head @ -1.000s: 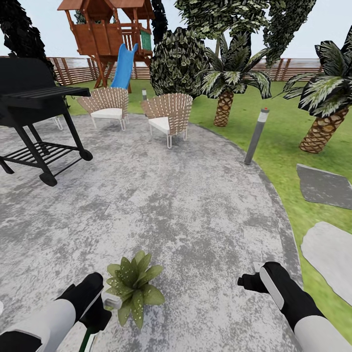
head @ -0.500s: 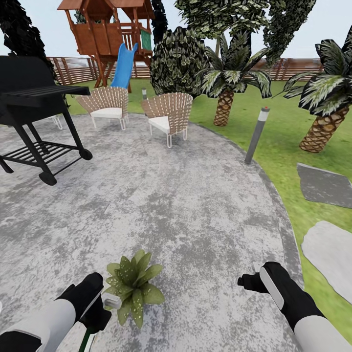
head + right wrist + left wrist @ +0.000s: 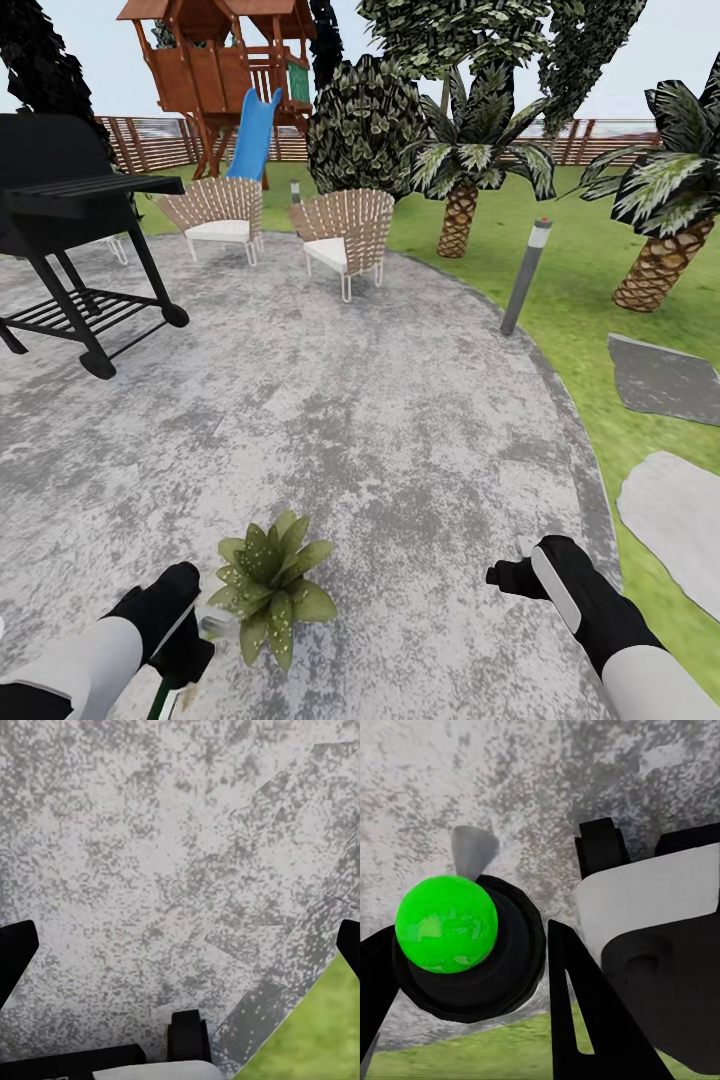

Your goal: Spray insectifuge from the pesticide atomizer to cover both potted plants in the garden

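- Left gripper (image 3: 185, 655): low at the near left of the head view, fingers pinching the pesticide atomizer (image 3: 168, 695); dark green body with white label hanging below the hand, grey nozzle tip poking out toward the plant.
- Same gripper in the left wrist view (image 3: 472, 967): black fingers either side of the atomizer's round black top (image 3: 472, 952), capped with a bright green ball; grey cone at the nozzle, patio stone behind, strip of lawn along one edge.
- Potted plant (image 3: 272, 582): rosette of speckled pointed leaves standing on the stone just beside the left gripper, nozzle almost touching its leaves; pot hidden under the foliage.
- Right gripper (image 3: 508, 576): near right, over bare stone close to the patio edge, well apart from the plant; in the right wrist view fingertips (image 3: 15, 949) spread wide, nothing between them.
- Patio (image 3: 380, 420): round, grey, mottled.
- Lawn (image 3: 590, 300): to the right, with flat stepping stones (image 3: 670, 380).
- Black grill (image 3: 70, 230): far left.
- Two wicker seats (image 3: 345, 235): far edge of the patio.
- Grey bollard lamp (image 3: 525, 275): on the patio's right rim.
- Palms (image 3: 460, 190), wooden play tower with blue slide (image 3: 225, 70), slatted fence (image 3: 160, 140): at the back.
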You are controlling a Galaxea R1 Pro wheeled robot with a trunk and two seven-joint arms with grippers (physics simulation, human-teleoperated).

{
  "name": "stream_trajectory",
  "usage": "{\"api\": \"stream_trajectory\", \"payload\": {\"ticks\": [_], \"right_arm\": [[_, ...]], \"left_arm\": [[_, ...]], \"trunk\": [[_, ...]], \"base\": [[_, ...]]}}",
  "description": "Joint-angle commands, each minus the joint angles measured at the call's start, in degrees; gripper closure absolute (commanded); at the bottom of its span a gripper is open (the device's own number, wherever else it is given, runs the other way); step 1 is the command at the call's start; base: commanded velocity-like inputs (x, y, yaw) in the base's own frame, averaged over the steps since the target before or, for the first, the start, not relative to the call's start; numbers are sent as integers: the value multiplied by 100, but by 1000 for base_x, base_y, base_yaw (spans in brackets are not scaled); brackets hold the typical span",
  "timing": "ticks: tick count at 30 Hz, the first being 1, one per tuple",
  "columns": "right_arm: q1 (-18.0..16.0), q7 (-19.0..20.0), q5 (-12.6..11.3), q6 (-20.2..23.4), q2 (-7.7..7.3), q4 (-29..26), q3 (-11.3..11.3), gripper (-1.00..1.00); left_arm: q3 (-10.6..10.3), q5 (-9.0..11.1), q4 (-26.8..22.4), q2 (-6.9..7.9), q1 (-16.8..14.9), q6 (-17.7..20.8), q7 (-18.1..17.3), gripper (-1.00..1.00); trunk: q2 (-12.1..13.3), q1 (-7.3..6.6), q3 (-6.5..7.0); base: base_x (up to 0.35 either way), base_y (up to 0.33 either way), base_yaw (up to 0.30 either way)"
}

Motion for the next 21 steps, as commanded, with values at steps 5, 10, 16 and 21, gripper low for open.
{"api": "stream_trajectory", "payload": {"ticks": [5,10,16,21], "right_arm": [[-3,-56,-61,14,-4,-6,25,-100],[-3,-56,-61,14,-4,-6,25,-100],[-3,-56,-61,16,-3,-6,25,-100],[-3,-57,-61,14,-3,-6,25,-100]], "left_arm": [[-8,-50,-11,174,3,14,-57,100],[-8,-50,-11,246,3,9,-57,100],[-2,-47,-11,234,3,-12,-64,100],[-4,-42,-17,203,3,-22,-65,100]], "trunk": [[-2,0,-5],[-2,0,-5],[-2,0,-5],[-2,0,-5]], "base": [[0,0,0],[0,0,0],[0,0,0],[0,0,0]]}}
